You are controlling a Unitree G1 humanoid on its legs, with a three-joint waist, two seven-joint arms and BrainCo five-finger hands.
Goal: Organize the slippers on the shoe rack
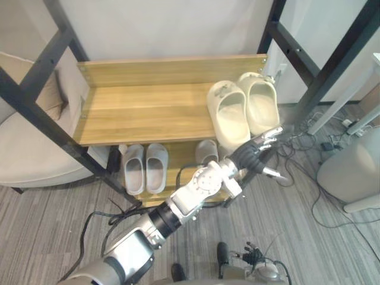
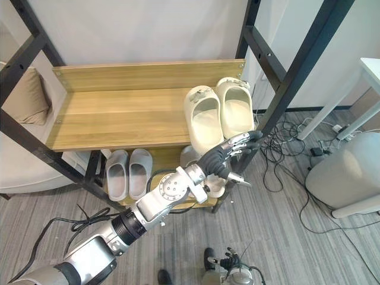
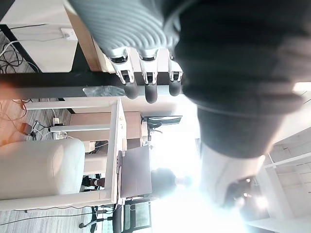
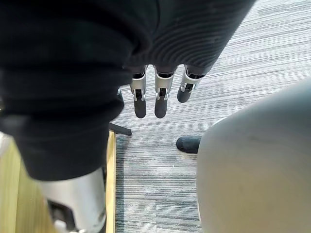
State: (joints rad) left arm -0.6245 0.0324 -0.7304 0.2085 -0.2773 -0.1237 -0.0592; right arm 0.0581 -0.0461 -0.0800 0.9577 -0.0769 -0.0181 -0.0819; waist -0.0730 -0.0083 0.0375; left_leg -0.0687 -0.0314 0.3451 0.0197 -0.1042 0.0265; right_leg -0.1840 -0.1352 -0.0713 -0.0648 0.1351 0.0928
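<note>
1. Nearest, low over the grey carpet (image 4: pixel 243 73): right hand (image 4: pixel 160 99), fingers straight and side by side, nothing in them, idle beside the robot's own pale body.
2. Further out, at the front edge of the shoe rack (image 1: pixel 142 113): left hand (image 1: pixel 256 153), fingers spread and loosely stretched, thumb held apart, nothing pinched or gripped.
3. Just beyond that hand's fingertips, on the top shelf: cream slippers (image 1: pixel 243 110), side by side, touching each other, toes to the back wall, heels at the shelf's front edge. Nearer heel just beside the fingers; contact or a small gap, impossible to tell.
4. Below the left hand and arm, on the lower shelf (image 1: pixel 181 155): a single grey slipper (image 1: pixel 206 151), partly covered by the wrist, its mate not made out.
5. Well away from the hand, toward its elbow side on the same lower shelf: grey pair (image 1: pixel 145 168), neatly parallel, toes inward.
6. Judged progress: nearly finished. Done, as far as visible: cream pair shelved and aligned, grey pair shelved and aligned.
7. Judged remainder: perhaps a last nudge to square the cream pair, plus a check of the half-hidden grey slipper and its partner under the arm.
</note>
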